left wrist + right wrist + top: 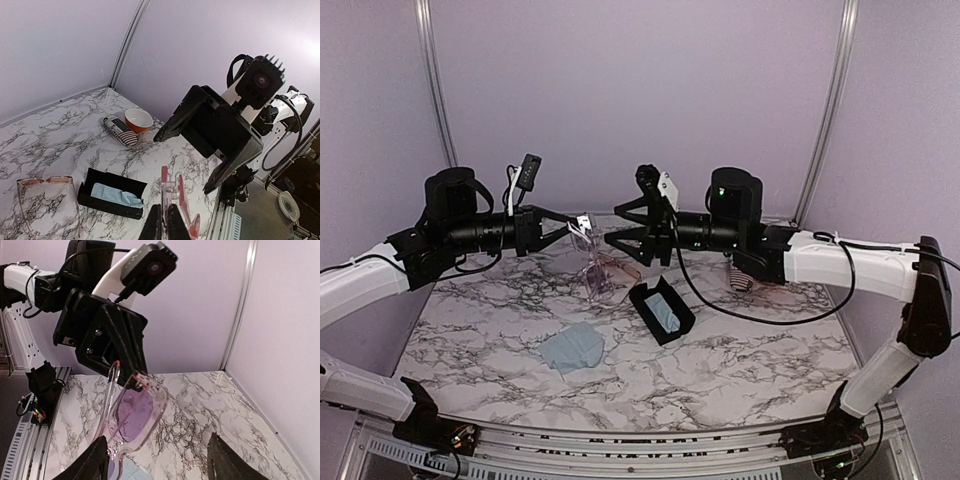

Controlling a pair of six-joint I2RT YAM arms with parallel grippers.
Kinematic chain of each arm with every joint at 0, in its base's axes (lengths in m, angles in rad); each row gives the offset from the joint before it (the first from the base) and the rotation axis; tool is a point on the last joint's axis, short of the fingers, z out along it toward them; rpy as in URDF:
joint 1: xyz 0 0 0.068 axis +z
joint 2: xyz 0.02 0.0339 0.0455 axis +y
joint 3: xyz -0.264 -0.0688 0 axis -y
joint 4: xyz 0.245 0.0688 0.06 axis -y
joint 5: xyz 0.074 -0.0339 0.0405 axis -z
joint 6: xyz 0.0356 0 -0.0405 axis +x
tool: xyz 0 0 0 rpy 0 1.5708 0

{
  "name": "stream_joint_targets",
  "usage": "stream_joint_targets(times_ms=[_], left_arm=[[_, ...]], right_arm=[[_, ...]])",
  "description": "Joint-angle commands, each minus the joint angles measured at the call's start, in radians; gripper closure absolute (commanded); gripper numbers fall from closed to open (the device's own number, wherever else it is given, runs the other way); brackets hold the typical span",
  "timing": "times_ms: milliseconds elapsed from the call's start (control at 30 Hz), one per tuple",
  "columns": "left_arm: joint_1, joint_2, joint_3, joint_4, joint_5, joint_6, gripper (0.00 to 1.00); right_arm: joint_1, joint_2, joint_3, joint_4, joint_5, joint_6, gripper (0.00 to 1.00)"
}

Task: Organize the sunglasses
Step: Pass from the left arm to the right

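The pale-lilac plastic sunglasses (584, 238) hang in the air above the back of the table, and my left gripper (563, 228) is shut on their frame. In the left wrist view the fingers (156, 226) pinch the frame (176, 196) edge-on. My right gripper (618, 225) faces them, open. In the right wrist view its jaws stand wide apart (160, 465), and the lilac lens (132, 414) sits just beside its left finger (94, 464). The wire-framed sunglasses (606, 276) with pinkish lenses (46, 194) lie flat on the marble.
An open black case (663, 311) holding a blue cloth (116, 195) lies right of centre. Another blue cloth (573, 349) lies loose near the front. A striped case (120, 131) and an orange bowl (139, 119) sit at the back right, near the walls.
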Motion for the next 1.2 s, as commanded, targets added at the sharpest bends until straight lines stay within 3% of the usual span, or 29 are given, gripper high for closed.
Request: stream_joint_targets(times_ms=[0,367,733,1167], left_arm=[[-0.001,-0.005,-0.005,0.051,0.016,-0.005,1.0],[-0.001,-0.004,-0.004,0.049,0.023,-0.008,1.0],[-0.013,-0.007,-0.005,0.057,0.074,-0.009,1.0],[-0.028,-0.01,-0.007,0.057,0.079,-0.004,1.0]], right_arm=[[-0.049,-0.085,-0.064,0.064,0.073,0.124,0.34],[-0.067,-0.032,-0.021,-0.102,-0.247,0.277,0.43],[-0.067,0.109,0.104,-0.197,-0.309,0.337,0.54],[-0.067,0.157,0.105,-0.089,-0.516,0.428,0.63]])
